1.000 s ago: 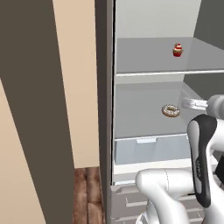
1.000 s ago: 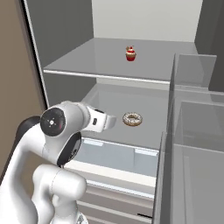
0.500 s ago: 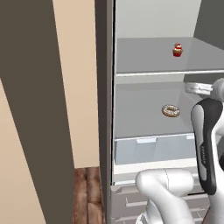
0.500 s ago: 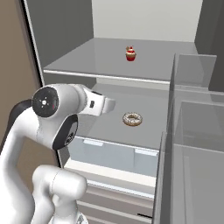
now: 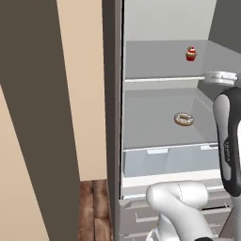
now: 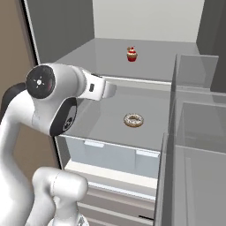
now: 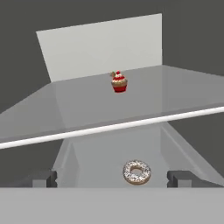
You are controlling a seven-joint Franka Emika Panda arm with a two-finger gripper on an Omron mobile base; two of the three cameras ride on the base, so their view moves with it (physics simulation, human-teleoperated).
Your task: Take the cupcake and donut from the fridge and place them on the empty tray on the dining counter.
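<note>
While cupcake [image 7: 118, 82] sits mid-shelf, donut [image 7: 137, 172] lies near lower shelf's middle.

Cupcake [image 7: 119, 82] shelved above donut [image 7: 137, 172]

Glossy white rounded arm [image 6: 53, 95] with dark joint bands and round caps.

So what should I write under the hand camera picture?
Open gripper faces the fridge: cupcake on upper shelf, donut below.
</note>
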